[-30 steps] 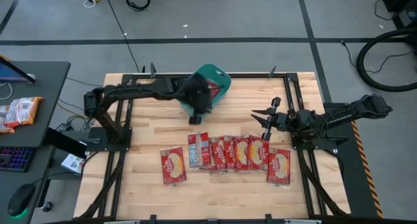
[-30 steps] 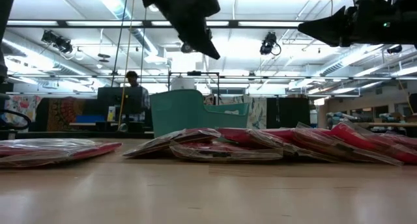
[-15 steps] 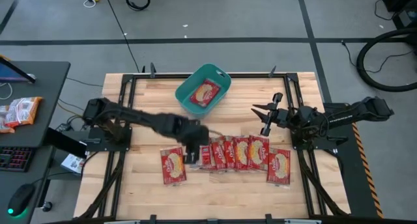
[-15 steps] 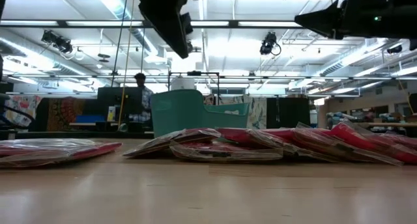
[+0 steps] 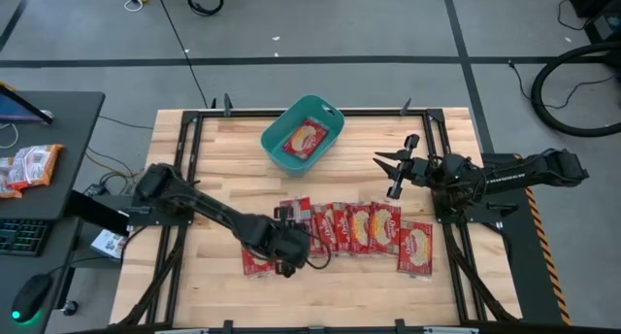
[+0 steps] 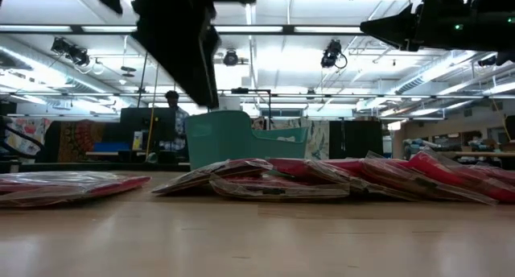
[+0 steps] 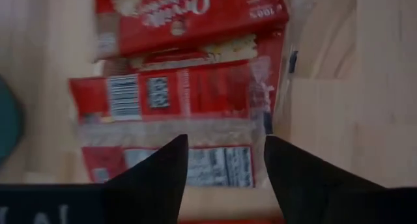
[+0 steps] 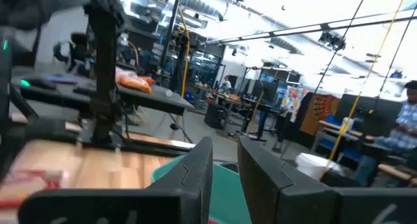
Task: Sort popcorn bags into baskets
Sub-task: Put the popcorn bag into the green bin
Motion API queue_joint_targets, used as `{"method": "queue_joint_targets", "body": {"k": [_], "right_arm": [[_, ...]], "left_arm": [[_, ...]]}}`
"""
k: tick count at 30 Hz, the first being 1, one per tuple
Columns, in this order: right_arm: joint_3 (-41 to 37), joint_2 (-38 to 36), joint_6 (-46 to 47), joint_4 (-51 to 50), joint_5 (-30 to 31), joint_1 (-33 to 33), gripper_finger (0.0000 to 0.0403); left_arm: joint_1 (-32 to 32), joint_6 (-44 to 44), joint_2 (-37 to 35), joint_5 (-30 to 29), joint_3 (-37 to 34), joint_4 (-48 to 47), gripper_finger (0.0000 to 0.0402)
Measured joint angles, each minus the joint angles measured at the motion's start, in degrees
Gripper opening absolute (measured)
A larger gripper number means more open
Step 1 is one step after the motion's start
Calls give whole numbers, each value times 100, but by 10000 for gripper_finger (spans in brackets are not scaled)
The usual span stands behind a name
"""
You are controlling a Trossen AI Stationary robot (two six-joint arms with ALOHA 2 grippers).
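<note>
positioning for a pick: the left gripper (image 7: 225,160), fingers apart and holding nothing, hangs directly over the popcorn bags (image 5: 344,225). next, descend and close, then carry to the basket (image 5: 303,136) beyond. the right gripper (image 5: 393,168) waits, parted, empty.

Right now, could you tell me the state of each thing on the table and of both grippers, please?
Teal basket: upright, one popcorn bag inside.
Row of popcorn bags: flat on table, overlapping.
Left gripper: open, empty, over the row's left end.
Right gripper: open, empty, raised, waiting at right.
</note>
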Motion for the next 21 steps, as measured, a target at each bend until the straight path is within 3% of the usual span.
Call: {"method": "queue_joint_targets", "body": {"k": [7,16,21], "right_arm": [[-2,4,633,-43,-263,40,78],[-9,83,1115,-52,-436,197,78],[-9,133,1124,-46,-436,265,78]], "left_arm": [[-309,-338,487,-243,-2,360,211],[-693,-682,744,-1206,-2,488,211],[-778,-588,881,-1410,5,605,211]]}}
